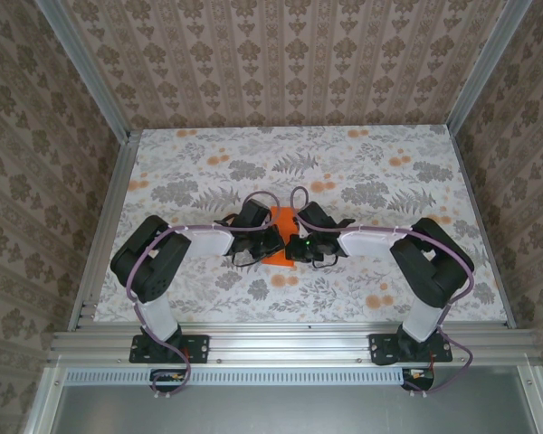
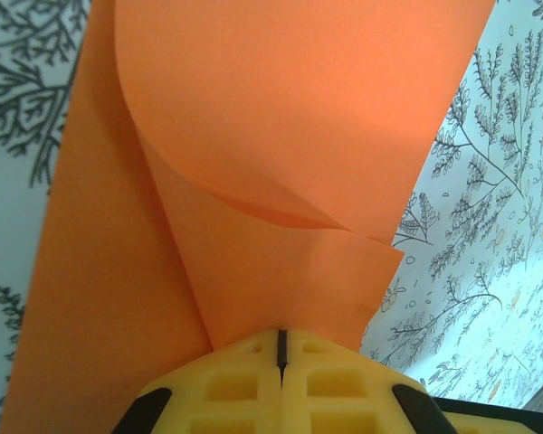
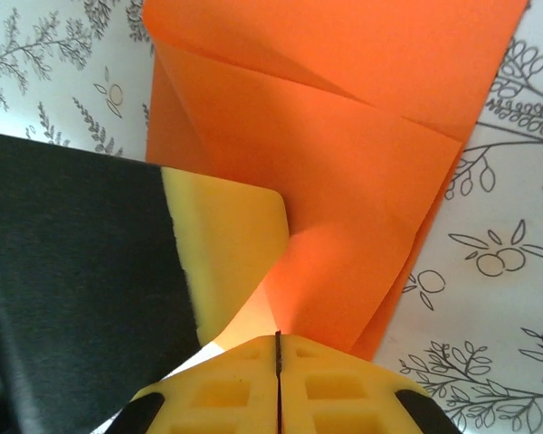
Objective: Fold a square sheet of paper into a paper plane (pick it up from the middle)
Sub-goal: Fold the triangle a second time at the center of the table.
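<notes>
Left wrist view: my left tool (image 2: 279, 336) clamps the square sheet of paper (image 2: 290, 117). It seems light, floppy, easily creased; I'd hold its folds

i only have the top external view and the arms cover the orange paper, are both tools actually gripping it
Observer: Yes for the left. In the left wrist view the left tool is shut, and the square sheet of paper runs into its tips.
Operator: and the right one
Observer: The right tool is shut too, and the paper funnels into its closed seam.
Operator: is the sheet lying flat
Observer: No. One flap curls up and over, while the layer under it looks to lie on the printed table.
</notes>
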